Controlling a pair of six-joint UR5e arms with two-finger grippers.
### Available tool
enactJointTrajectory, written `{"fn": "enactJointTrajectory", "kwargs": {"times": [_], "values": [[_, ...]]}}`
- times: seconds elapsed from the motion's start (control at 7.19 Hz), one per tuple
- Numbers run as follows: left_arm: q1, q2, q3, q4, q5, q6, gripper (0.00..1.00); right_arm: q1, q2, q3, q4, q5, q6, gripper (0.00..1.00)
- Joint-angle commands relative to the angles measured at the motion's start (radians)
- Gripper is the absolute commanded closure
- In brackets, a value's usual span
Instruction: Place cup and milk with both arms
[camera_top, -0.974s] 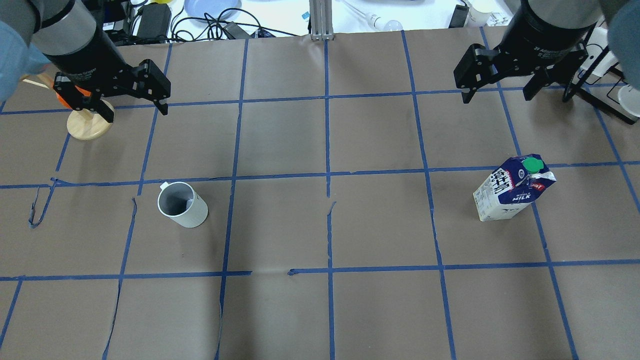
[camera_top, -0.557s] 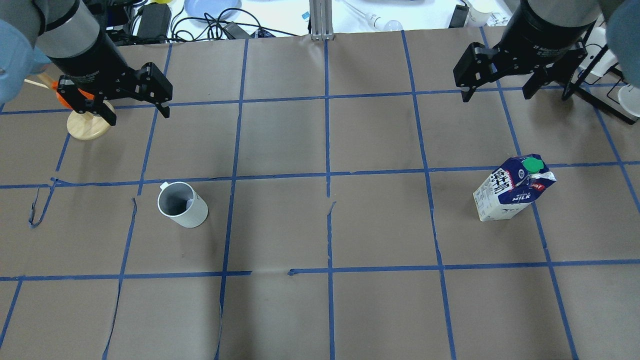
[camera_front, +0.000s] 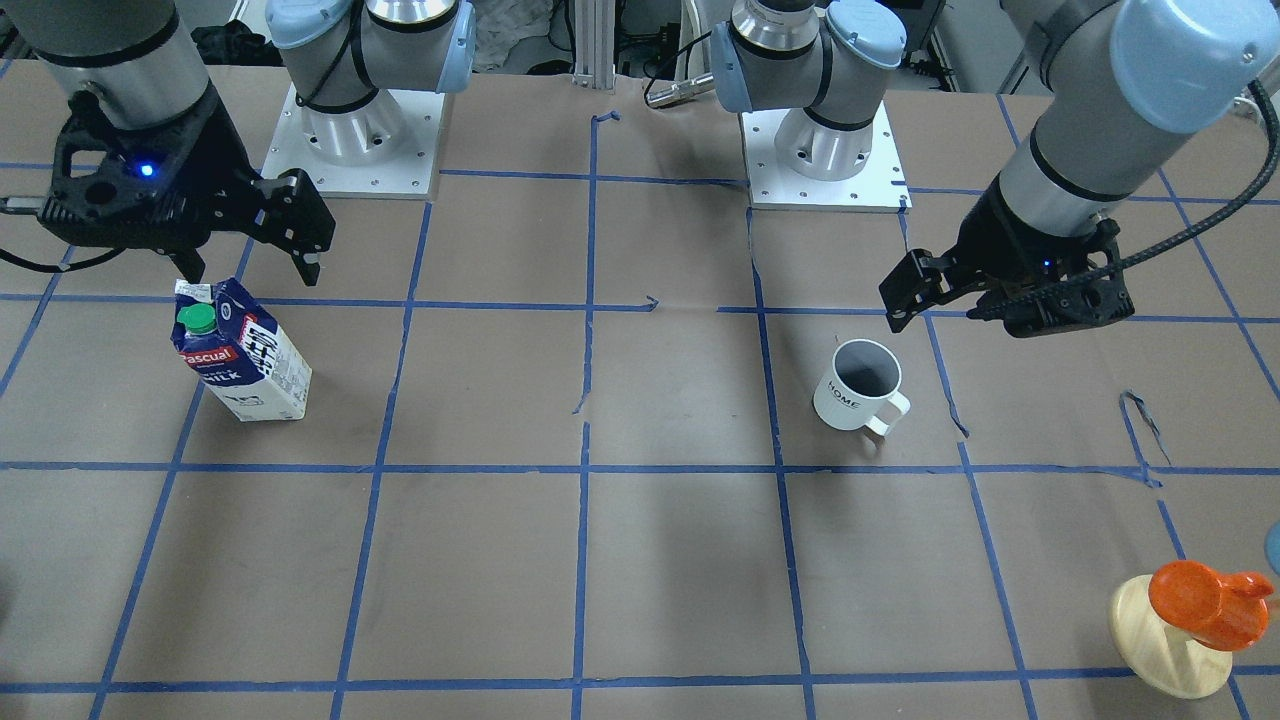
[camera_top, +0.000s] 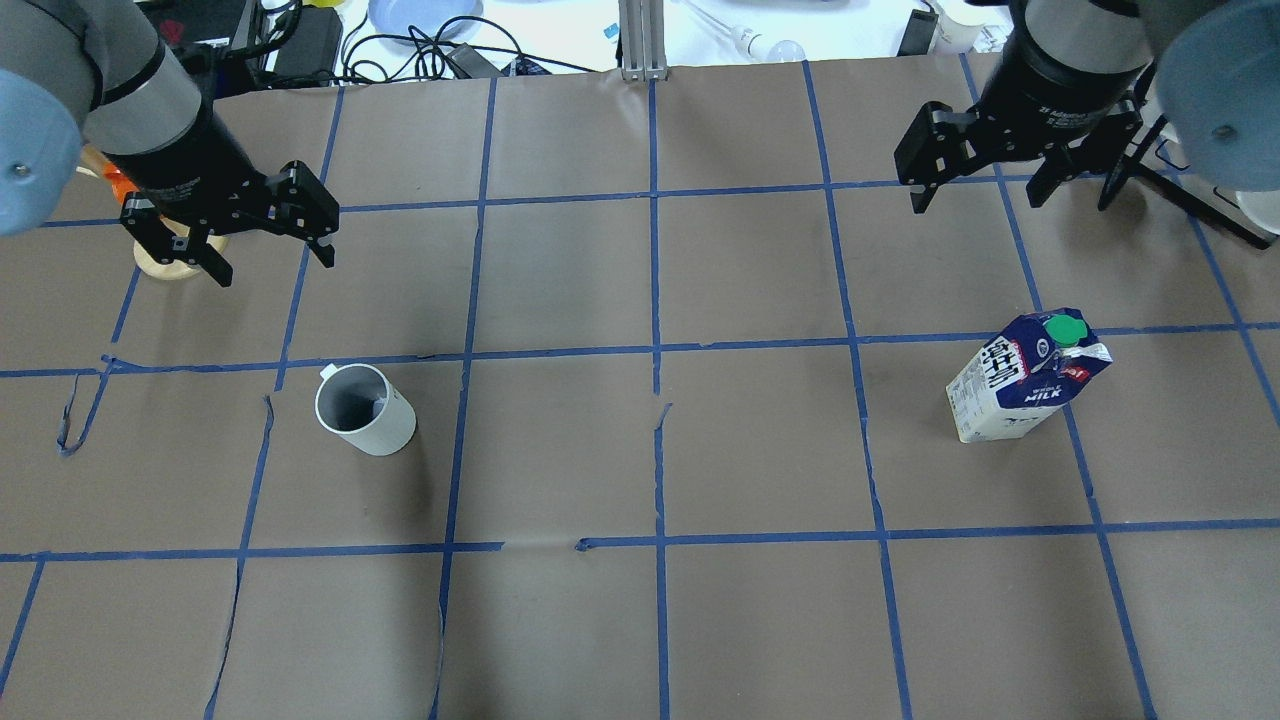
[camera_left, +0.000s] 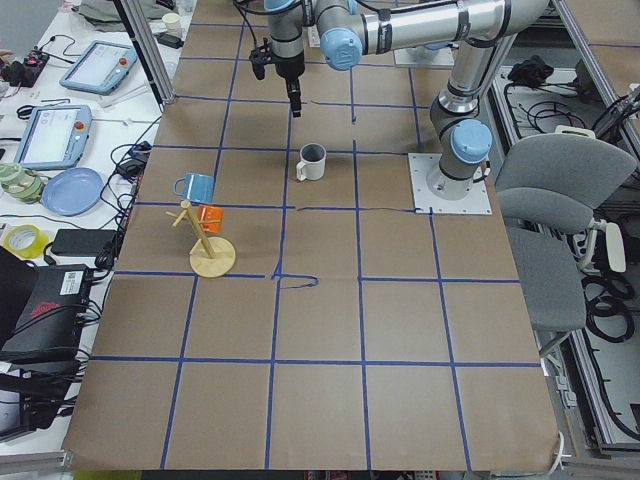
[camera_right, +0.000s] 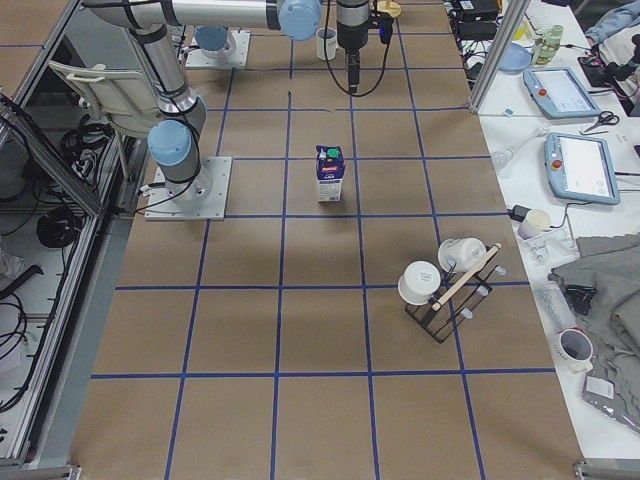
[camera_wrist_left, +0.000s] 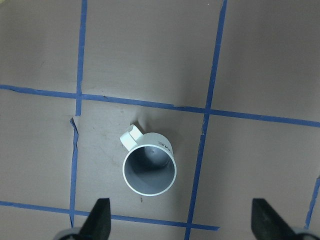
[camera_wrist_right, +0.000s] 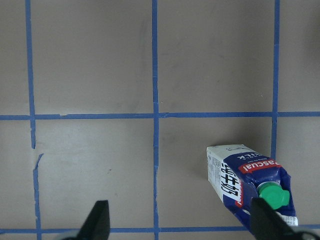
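cup (camera_top: 365, 410) left, milk (camera_top: 1025, 378) right, well apart on table (camera_top: 660, 620)

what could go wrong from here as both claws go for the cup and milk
1. In the right wrist view the milk sits off to one side, its green cap almost under one finger of the open right claw; a straight descent might strike and topple it.
2. The cup, seen from the left wrist, sits nearer one finger of the open left claw, handle sticking out; closing there might clip the rim or handle and push it.
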Motion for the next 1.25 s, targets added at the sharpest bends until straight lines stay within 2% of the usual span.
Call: {"fn": "enactJointTrajectory", "kwargs": {"times": [0.0,0.14,0.56,0.7,1.11], "values": [[0.084,-0.004,-0.088,0.047,-0.001,0.002,0.0,-0.001,0.029,0.004,-0.001,-0.039,0.0,0.0],[0.087,-0.007,-0.143,0.062,-0.008,0.001,0.0,-0.001,0.039,-0.007,-0.004,-0.029,0.006,0.0],[0.089,-0.026,-0.338,0.276,-0.009,0.001,0.0,-0.003,0.037,-0.048,-0.002,-0.024,0.007,0.0],[0.09,-0.039,-0.356,0.313,-0.008,-0.001,0.0,-0.001,0.04,-0.082,0.001,-0.021,0.01,0.0],[0.09,-0.09,-0.36,0.315,-0.009,-0.002,0.0,0.005,0.03,-0.094,-0.031,-0.006,0.001,0.0]]}}
